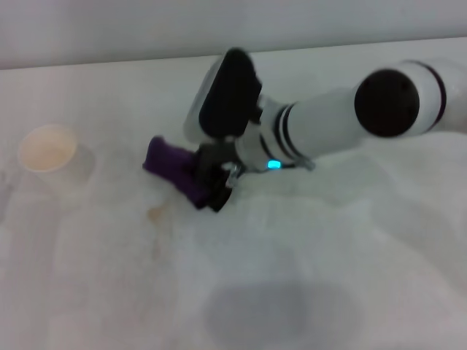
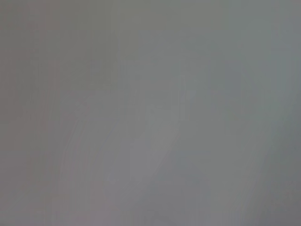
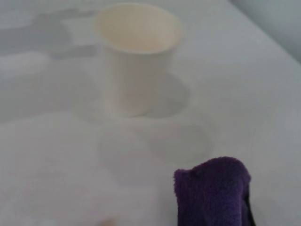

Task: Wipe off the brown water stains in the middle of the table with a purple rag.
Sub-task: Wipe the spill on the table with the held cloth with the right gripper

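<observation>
Mid-wipe, the right claw (image 1: 211,182) grips the rag (image 1: 171,166) beside the cup (image 1: 48,149); next, drag it over the faint stain (image 1: 155,213) on the counter (image 1: 365,255).

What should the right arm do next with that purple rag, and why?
Probably drag the purple rag a little toward the robot and its left, over the faint brown stain. The right gripper holds the rag on the table, and that tan mark lies just off the rag's near edge, unwiped.
</observation>
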